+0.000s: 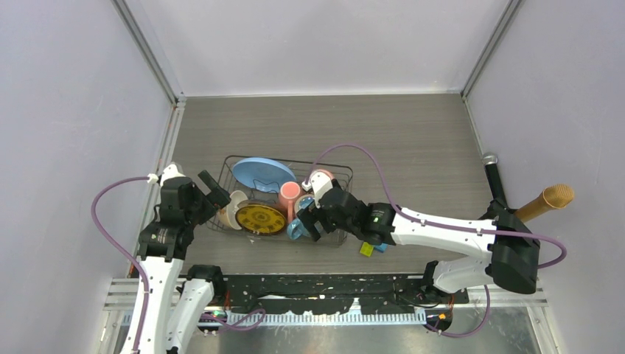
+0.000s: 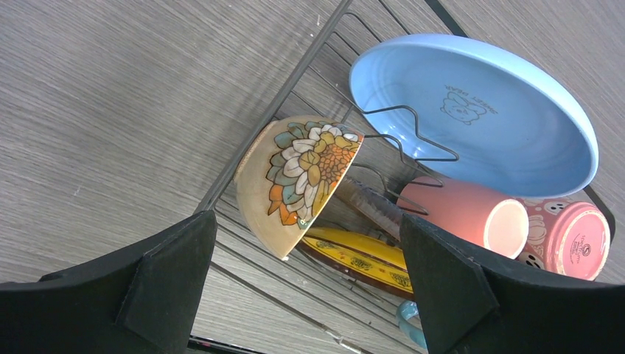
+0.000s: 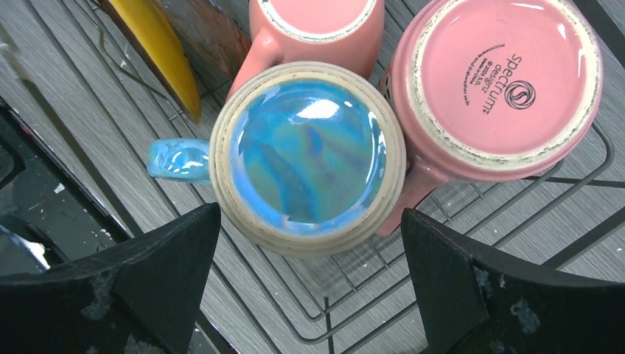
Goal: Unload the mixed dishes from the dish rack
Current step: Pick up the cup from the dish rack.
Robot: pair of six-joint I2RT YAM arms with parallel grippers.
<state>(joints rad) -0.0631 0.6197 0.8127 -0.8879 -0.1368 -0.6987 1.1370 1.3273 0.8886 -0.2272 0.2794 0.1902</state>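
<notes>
The dish rack (image 1: 346, 171) holds a light blue plate (image 1: 262, 173), a yellow patterned plate (image 1: 260, 219), a cream bowl (image 1: 234, 209), a salmon mug (image 1: 289, 195), a speckled pink mug (image 1: 322, 179) and a blue mug (image 1: 298, 227). My left gripper (image 1: 214, 190) is open and empty at the rack's left edge. In the left wrist view it (image 2: 306, 295) sits just short of the flower-painted bowl (image 2: 298, 181). My right gripper (image 1: 309, 221) is open and empty. In the right wrist view it (image 3: 309, 287) hovers over the upturned blue mug (image 3: 308, 155), next to the pink mug's base (image 3: 505, 81).
A yellow block (image 1: 366, 249) and a blue block (image 1: 380, 248) lie just right of the rack's near corner. A black rod (image 1: 492, 177) and an orange cone (image 1: 545, 200) stand at the right. Grey walls close in the table on three sides.
</notes>
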